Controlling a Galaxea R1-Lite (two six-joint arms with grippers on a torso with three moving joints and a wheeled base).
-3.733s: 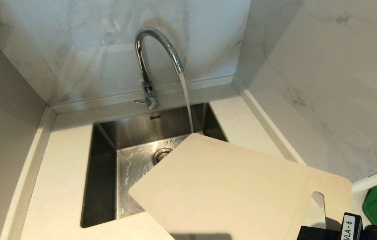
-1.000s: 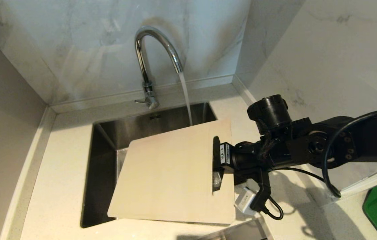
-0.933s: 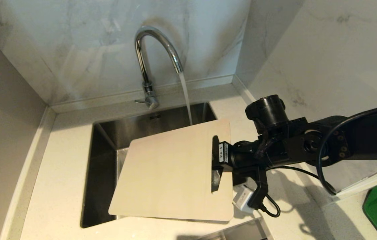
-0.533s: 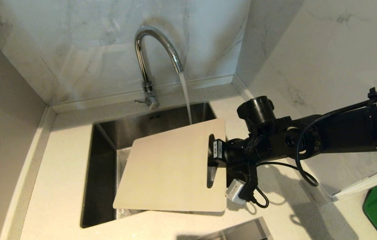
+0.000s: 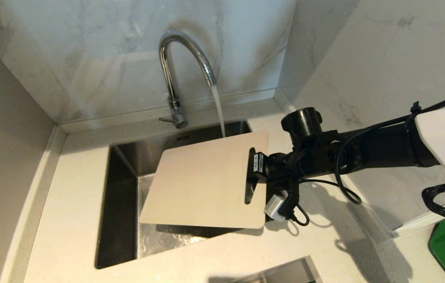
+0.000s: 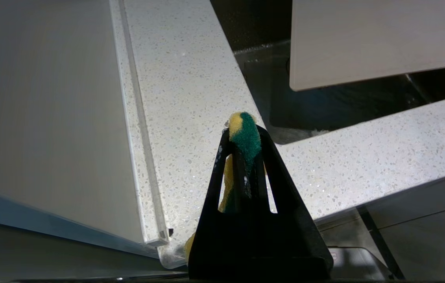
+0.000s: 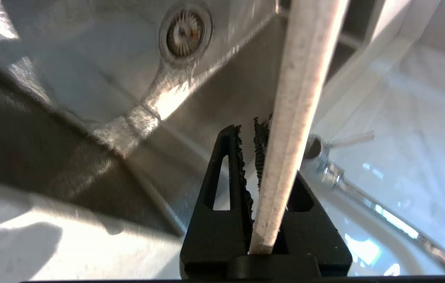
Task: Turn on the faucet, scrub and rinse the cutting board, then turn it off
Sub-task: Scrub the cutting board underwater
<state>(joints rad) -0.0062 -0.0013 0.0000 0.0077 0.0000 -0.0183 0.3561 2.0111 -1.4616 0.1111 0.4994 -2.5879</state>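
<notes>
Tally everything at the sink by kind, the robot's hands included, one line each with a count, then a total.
Faucet, running: 1
Cutting board, held over the sink: 1
Sponge, green and yellow: 1
Sink: 1
Robot hands: 2, the right hand clamped on the cutting board, the left hand clamped on the sponge
Total: 6

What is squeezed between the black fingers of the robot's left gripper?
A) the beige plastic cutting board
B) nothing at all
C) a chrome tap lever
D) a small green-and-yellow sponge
D: the left wrist view shows the left gripper shut on the small green-and-yellow sponge, above the speckled white countertop.
</notes>
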